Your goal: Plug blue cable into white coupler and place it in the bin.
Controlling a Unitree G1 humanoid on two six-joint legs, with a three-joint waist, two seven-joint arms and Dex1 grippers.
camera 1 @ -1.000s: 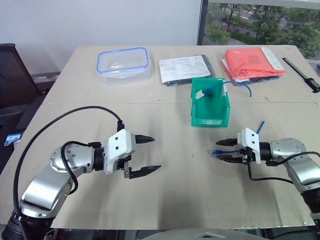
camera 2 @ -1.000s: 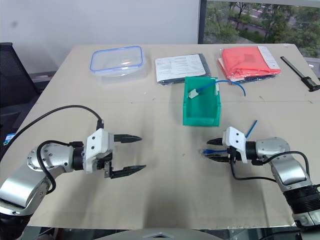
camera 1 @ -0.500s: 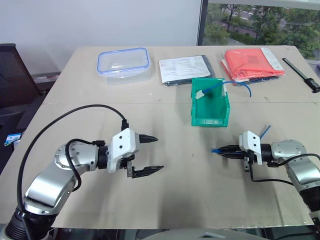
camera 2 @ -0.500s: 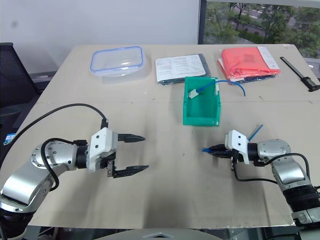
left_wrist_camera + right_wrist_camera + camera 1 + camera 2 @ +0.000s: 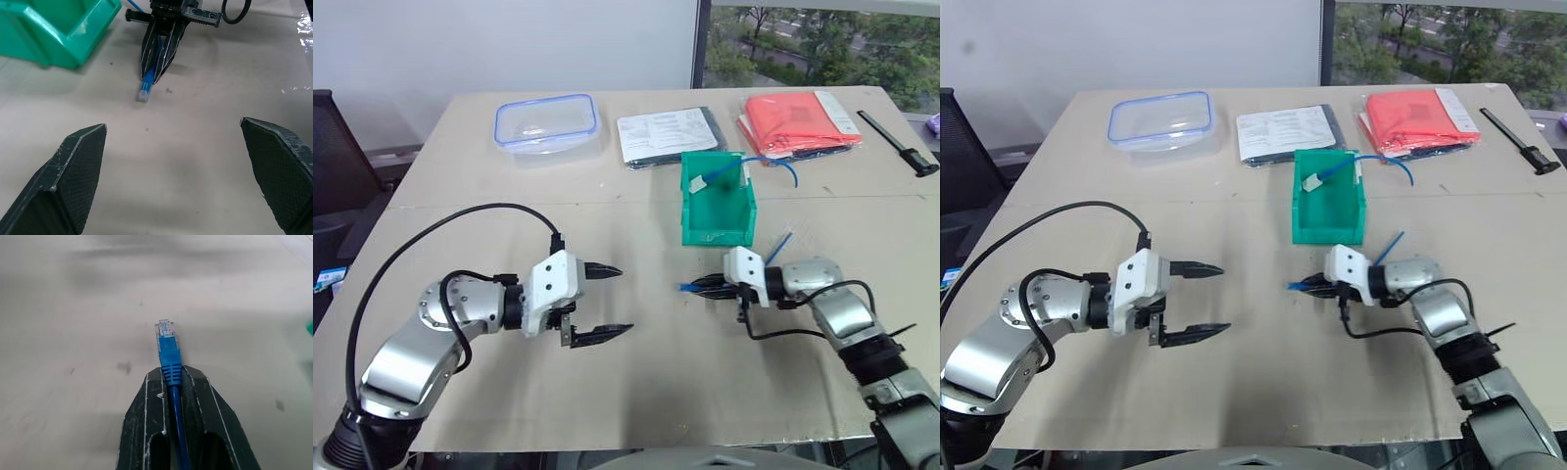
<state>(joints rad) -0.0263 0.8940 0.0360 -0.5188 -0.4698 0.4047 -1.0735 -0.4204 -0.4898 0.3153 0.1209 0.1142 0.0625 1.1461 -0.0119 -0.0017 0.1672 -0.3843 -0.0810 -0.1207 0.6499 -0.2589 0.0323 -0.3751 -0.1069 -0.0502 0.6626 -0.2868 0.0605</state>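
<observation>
Near the bin, right tool clamps the blue cable; left tool gapes; no legible writing.

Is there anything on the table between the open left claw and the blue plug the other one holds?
No: in the left wrist view, only bare table lies between the left gripper and the blue cable plug.

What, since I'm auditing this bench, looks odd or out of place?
One cable lies in the bin with a white coupler at its end, yet its tail droops out over the rim. The right gripper is shut on a second cable. Nothing looks spilled or damaged.
</observation>
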